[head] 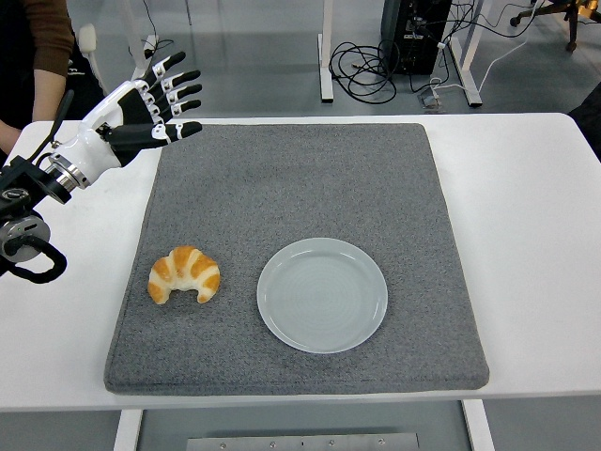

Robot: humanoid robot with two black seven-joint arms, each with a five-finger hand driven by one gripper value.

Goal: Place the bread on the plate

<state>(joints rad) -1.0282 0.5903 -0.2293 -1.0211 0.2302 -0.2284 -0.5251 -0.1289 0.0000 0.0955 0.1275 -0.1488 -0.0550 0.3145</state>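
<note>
Bread (184, 274): a golden croissant with white-dusted tips lies flat on the grey mat (310, 169), near the mat's left edge at roughly the 8 o'clock position from the mat's centre. Its curved back faces 12 o'clock and its two tips point toward 6 o'clock.

Plate (322, 294): a round, pale plate sits on the mat just to the 3 o'clock side of the bread, apart from it, with a strip of bare mat between them. Nothing lies on the plate.

Left hand (141, 105): the hand is held above the far left corner of the mat, at about 11 o'clock from the bread and well apart from it. Its fingers (178, 85) are spread and extended toward 3 o'clock, and it holds nothing. The black arm enters from the left edge over the white bench (526, 216).

Mat: it covers the middle of the bench, with bare bench surface on both sides.

Person: a person in a brown sleeve (49, 33) stands at the far left corner of the bench, behind the hand.
</note>
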